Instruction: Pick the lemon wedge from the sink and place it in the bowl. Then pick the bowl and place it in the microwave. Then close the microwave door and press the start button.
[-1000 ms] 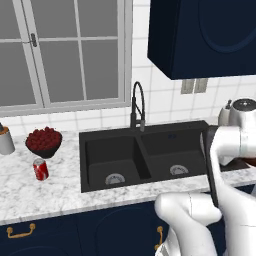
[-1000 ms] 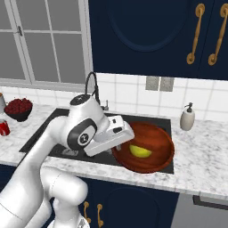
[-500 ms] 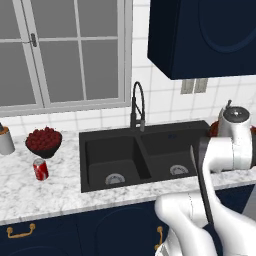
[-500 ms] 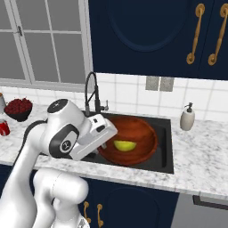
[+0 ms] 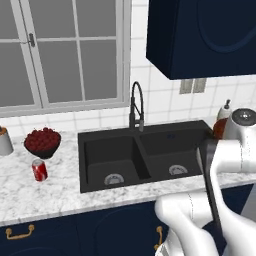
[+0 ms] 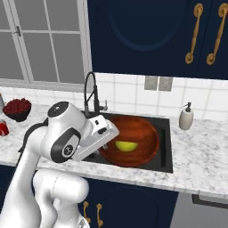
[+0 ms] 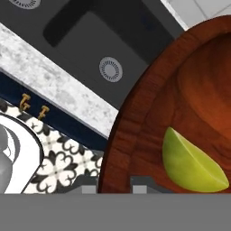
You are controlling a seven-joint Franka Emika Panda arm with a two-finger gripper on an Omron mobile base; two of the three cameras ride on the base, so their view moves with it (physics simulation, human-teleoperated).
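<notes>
Here I see the glossy reddish-brown round bowl (image 6: pixel 133 140) clamped at its rim by my fingers (image 7: pixel 115 188), lifted above the matte black double sink (image 5: pixel 145 155), the small yellow-green lemon wedge (image 7: pixel 191 164) lying inside; marble worktop (image 6: pixel 200 156) on both sides.

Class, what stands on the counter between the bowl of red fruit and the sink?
A red can stands there, seen in the left base view, nearer the fruit bowl than the sink.
</notes>
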